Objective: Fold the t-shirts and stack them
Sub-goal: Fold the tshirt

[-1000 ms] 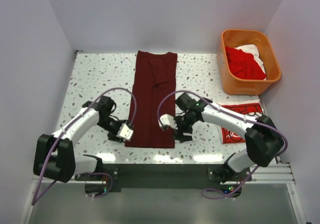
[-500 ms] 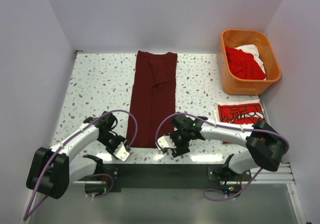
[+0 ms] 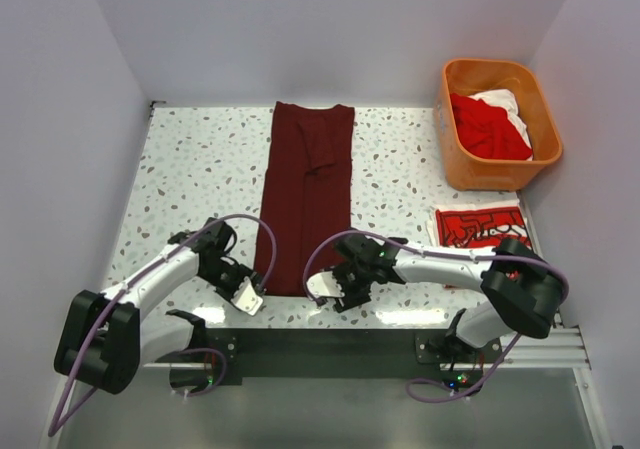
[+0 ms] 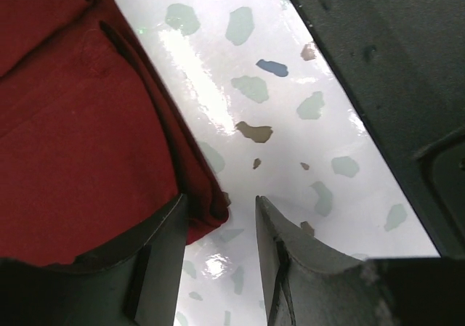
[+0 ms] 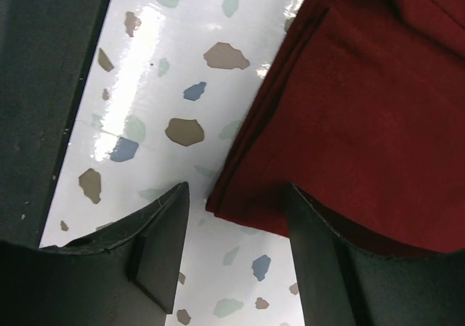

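Note:
The dark maroon t-shirt lies flat as a long narrow strip down the middle of the table, with its hem toward the arms. My left gripper is open at the hem's near left corner. In the left wrist view the corner of the shirt lies between my left gripper's fingers. My right gripper is open at the near right corner. In the right wrist view the shirt's corner sits between my right gripper's fingers. A folded red shirt lies at the right.
An orange basket at the back right holds red and white shirts. The table's near edge and a dark rail run just on the near side of both grippers. Walls close in the left, back and right sides.
Both grippers have moved from beside the shirt's lower part toward the near edge and now sit low at the hem's two corners. The shirt has not moved.

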